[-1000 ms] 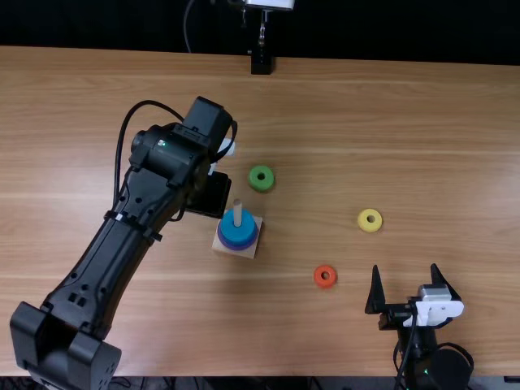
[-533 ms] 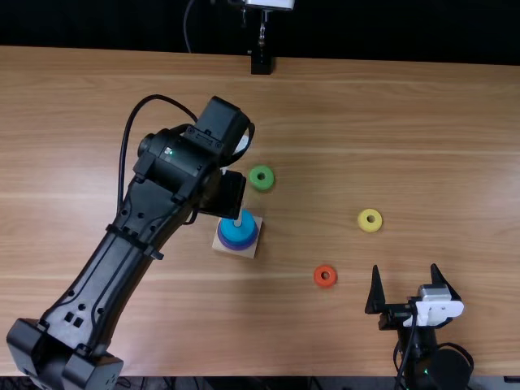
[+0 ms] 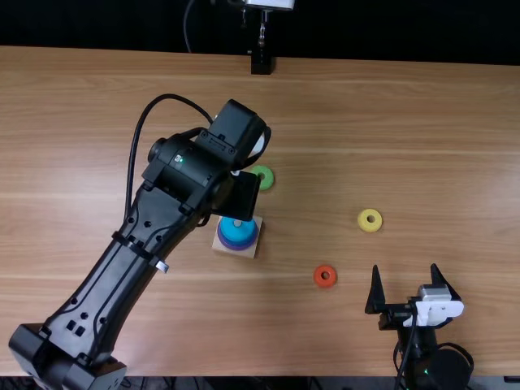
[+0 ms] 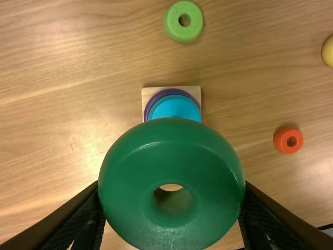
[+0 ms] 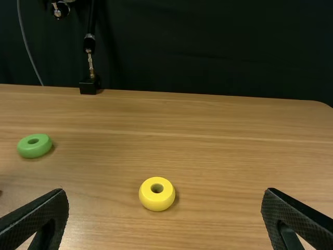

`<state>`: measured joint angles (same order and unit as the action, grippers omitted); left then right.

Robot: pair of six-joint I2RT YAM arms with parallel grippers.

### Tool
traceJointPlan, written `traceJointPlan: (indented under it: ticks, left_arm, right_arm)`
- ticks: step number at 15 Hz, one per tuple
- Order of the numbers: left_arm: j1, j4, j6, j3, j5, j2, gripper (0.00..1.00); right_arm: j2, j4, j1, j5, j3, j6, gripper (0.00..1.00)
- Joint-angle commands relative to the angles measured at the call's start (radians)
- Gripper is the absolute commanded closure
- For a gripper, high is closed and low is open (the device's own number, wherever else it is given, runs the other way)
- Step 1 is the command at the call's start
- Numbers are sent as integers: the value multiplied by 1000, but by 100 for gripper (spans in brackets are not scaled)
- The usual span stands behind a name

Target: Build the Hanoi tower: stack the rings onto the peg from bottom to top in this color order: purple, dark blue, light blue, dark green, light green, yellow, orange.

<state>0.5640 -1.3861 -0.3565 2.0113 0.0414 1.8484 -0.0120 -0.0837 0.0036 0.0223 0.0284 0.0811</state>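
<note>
Left gripper: fingers parted by the width of the dark green ring and closed against opposite sides of it; hold looks firm, ring's hole facing the wrist camera. Ring is held up off the table, close to the stack; whether it is centred over the stack cannot be told, as the left arm covers that spot in the top view. Stack: square wooden base flat on the table, left of the middle; purple ring low, light blue ring above it. Dark blue ring cannot be made out with confidence between the two. Light green ring lies flat on the far side of the base and slightly to its right, near it and apart from it. Orange ring lies flat to the right of the base and a little nearer. Yellow ring lies flat farther right, beyond the orange one. Right gripper: at the near right, to the right of the orange ring, fingers spread wide, nothing between them. Black stand is at the table's far edge, left of yellow.
</note>
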Motion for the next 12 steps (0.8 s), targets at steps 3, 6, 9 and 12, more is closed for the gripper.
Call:
traceJointPlan:
  ticks: [3,6,9,12]
  left_arm:
    - [34,-2,-15,33,1,18,100]
    - [45,0,-15,33,1,41,100]
    - [43,0,-14,29,1,43,100]
    - [42,0,-12,29,1,61,100]
  right_arm:
    - [12,-2,-13,0,-13,2,0]
    - [12,-4,-13,0,-13,2,0]
    - [12,-4,-13,0,-13,2,0]
    - [12,-4,-13,0,-13,2,0]
